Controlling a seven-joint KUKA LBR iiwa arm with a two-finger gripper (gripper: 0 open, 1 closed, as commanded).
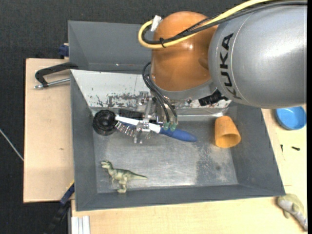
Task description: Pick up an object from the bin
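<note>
We find the gripper down on a white-and-blue brush mid-bin, and cannot tell whether the claw is clenched or released; the slim handle might pivot free, knocking the black disc beside it

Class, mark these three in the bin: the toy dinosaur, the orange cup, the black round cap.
toy dinosaur [120, 175], camera view, middle of its body.
orange cup [227, 131], camera view, its side wall.
black round cap [103, 122], camera view, centre of its top.
</note>
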